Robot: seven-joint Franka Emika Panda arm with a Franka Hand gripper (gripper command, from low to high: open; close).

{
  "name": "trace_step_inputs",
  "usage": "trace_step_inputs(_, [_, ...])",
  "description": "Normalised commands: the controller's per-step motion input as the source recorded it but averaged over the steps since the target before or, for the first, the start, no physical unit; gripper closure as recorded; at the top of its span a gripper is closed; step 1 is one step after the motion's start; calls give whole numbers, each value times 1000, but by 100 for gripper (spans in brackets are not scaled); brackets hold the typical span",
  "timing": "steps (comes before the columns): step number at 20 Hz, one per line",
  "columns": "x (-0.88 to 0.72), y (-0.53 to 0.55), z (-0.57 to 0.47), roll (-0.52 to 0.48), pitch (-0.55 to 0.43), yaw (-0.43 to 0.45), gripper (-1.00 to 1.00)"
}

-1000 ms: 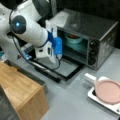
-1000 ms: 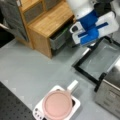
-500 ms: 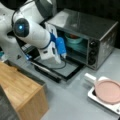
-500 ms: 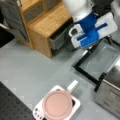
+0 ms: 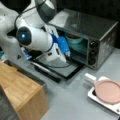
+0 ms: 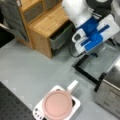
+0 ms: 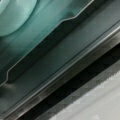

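Logging from my console, near to far: pink-lidded pot (image 5: 108, 91) at a front view's bottom right; open oven door (image 5: 58, 67); gripper (image 5: 68, 55) at the oven (image 5: 95, 37) mouth, fully open and empty; teal tray (image 7: 47, 37) with teal bowl (image 5: 74, 39) inside.

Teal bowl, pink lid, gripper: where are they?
teal bowl (image 5: 74, 40): a front view, its rim inside the oven.
pink lid (image 6: 57, 105): a front view, its flat top.
gripper (image 5: 68, 55): a front view, at its tip.

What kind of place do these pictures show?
Probably a mock kitchen set up in a lab: a toaster oven with its door open, a teal bowl inside, and a wooden cabinet on a grey table.
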Motion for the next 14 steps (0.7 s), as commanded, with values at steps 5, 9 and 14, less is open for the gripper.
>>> trace_step_inputs(5, [124,14,-153,366,16,218,-100])
trace_step_inputs(9, [89,8,-171,338,-25,193,-100])
trace_step_inputs(14, [28,24,-188,306,-98,224,-100])
